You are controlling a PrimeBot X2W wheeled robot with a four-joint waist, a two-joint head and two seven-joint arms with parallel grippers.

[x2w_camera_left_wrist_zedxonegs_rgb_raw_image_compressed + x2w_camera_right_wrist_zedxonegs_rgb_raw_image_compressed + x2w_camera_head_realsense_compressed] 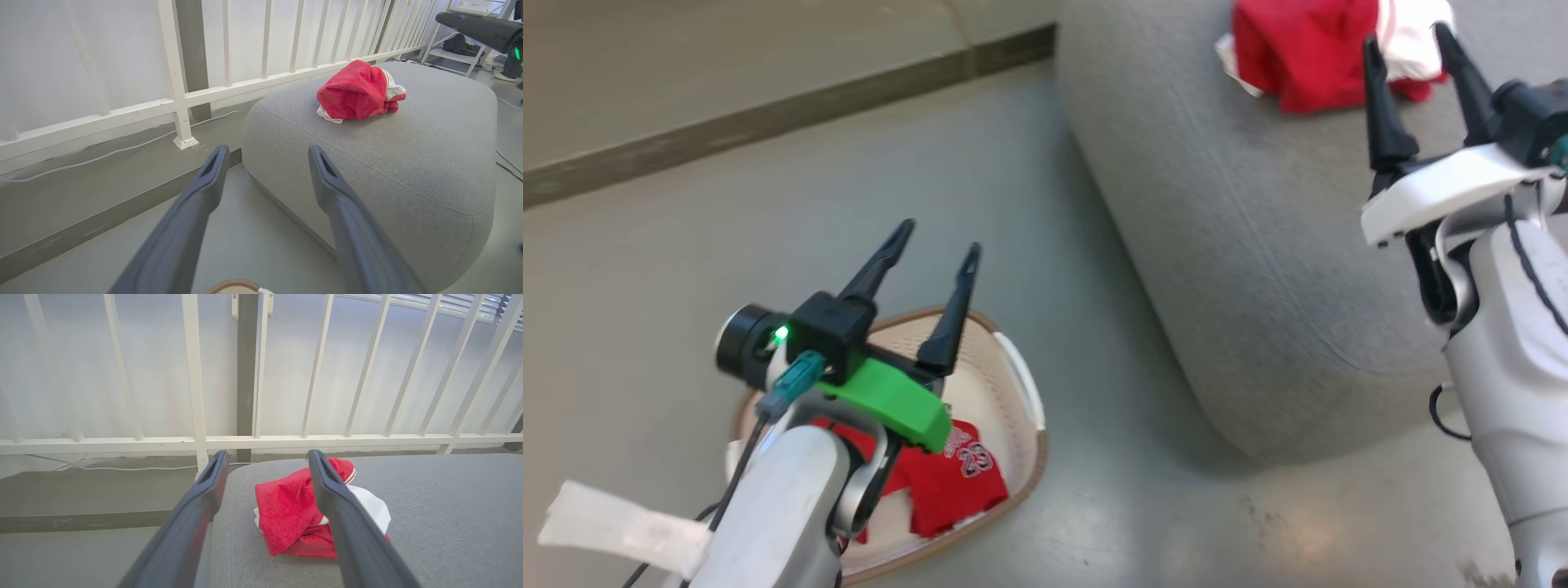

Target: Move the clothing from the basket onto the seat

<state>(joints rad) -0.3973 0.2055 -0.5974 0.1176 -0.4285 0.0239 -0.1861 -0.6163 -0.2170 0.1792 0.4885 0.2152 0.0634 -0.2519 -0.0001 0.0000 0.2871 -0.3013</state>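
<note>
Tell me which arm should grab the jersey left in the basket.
Left. The left gripper is open above the basket, where the red jersey lies. The right gripper, also open, is away over the seat, near the red garment lying there.

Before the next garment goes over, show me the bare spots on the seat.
The seat is bare over its whole near part, between the red bundle and the rounded front edge, and again between the bundle and the end toward the shelving. It is crowded at the corner by the railing, where the bundle lies. The basket holds a red jersey.
</note>
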